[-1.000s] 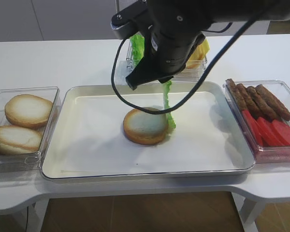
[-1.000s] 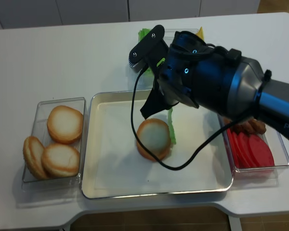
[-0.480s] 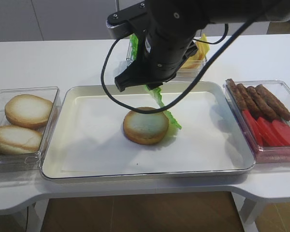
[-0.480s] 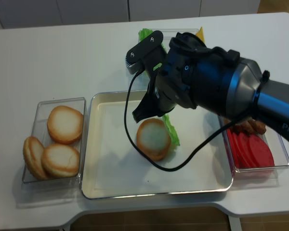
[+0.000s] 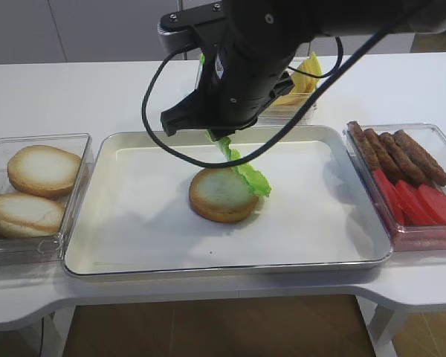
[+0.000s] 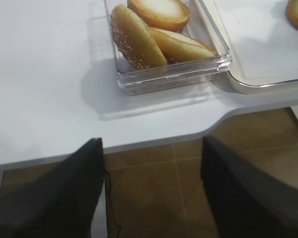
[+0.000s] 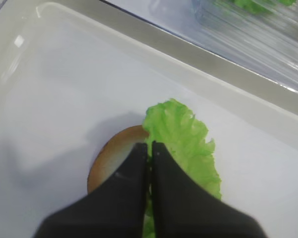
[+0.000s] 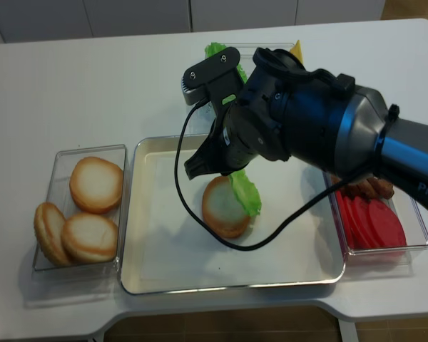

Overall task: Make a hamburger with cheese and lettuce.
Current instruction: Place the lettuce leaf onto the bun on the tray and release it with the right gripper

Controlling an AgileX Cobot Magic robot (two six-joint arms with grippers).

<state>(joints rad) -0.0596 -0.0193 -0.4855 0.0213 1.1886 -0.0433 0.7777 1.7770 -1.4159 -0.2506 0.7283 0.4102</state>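
My right gripper (image 7: pixel 150 148) has its jaws pinched on the lettuce (image 7: pixel 181 136), draped over the hamburger (image 5: pixel 221 195) in the tray (image 5: pixel 134 253); my arm blocks the cheese (image 5: pixel 306 74); left jaws spread wide.

Right arm (image 5: pixel 245 59) hangs over the metal tray (image 5: pixel 134 260), its gripper tip hidden by the wrist housing. A lettuce (image 5: pixel 245 172) leaf dangles from beneath it, lower end draped on the right edge of the hamburger (image 5: pixel 221 195) bun half. Bun box (image 5: pixel 37 186) at left; sausages and red slices in box (image 5: pixel 412 178) at right.
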